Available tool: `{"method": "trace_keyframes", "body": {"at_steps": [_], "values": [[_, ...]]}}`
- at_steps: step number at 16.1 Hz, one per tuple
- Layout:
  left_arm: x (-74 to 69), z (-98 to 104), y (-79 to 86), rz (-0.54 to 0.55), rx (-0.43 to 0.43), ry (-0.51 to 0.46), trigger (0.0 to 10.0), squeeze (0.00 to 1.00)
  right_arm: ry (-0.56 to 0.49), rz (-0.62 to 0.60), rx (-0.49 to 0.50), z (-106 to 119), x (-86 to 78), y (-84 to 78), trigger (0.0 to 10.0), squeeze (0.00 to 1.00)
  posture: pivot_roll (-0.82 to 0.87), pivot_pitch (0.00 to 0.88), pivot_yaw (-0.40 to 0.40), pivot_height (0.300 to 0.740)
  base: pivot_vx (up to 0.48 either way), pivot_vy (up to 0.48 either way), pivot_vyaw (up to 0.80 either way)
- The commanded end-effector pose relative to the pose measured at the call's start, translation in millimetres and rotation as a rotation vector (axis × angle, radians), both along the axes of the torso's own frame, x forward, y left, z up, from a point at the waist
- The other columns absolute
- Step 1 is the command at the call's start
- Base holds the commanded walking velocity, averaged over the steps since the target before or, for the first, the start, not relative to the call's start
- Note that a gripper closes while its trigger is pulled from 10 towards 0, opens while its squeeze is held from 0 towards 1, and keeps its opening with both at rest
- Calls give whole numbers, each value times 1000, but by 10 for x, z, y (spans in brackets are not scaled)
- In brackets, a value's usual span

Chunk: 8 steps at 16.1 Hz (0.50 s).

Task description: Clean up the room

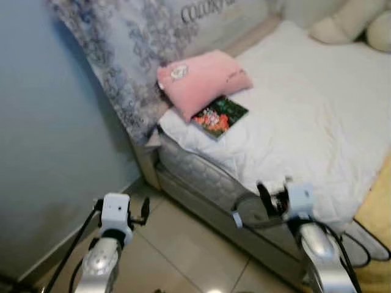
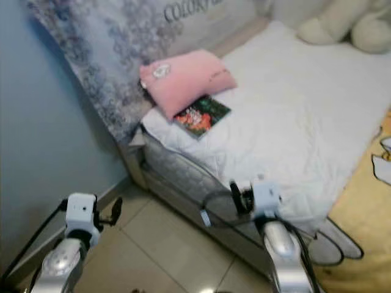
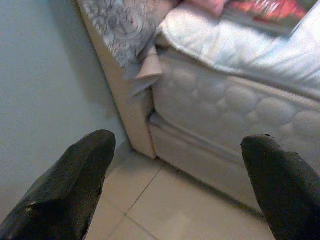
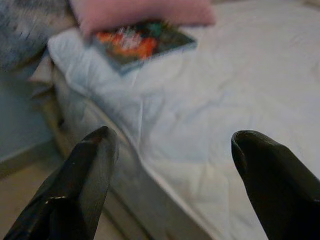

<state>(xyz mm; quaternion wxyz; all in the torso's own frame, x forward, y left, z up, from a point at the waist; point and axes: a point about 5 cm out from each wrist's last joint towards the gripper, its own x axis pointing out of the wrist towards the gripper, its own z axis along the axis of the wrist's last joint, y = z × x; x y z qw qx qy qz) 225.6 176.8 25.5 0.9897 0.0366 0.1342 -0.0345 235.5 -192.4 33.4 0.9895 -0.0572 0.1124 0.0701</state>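
Observation:
A pink pillow lies at the head of a bed with a white quilt. A colourful book rests flat on the quilt, partly tucked under the pillow's near edge. My right gripper hovers open by the mattress's side edge, pointing toward the book, with empty fingers. My left gripper is open and empty over the tiled floor, aimed at the bed's corner.
A blue-grey wall closes the left side. The headboard carries a grey patterned cover. A cream plush toy sits at the far end of the bed. Yellow fabric hangs at the right. Beige floor tiles lie below.

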Motion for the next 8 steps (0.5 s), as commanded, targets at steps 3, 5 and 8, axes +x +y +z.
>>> {"method": "trace_keyframes", "body": {"at_steps": [3, 5, 8], "values": [[196, 327, -197, -37, -17, -114, 10000, 0, 8, 22, 40, 9, 42, 32, 10000, 0, -194, 0, 77, 740, 0, -440, 483], [172, 298, -208, -41, 20, -92, 10000, 0, -5, 38, 49, 45, 95, 78, 10000, 0, -195, 0, 76, 740, 0, -456, 488], [229, 262, -120, 127, -81, 14, 10000, 0, 1, 41, 77, 45, 128, 90, 10000, 0, -182, 0, 67, 740, 0, -155, 481]]}}
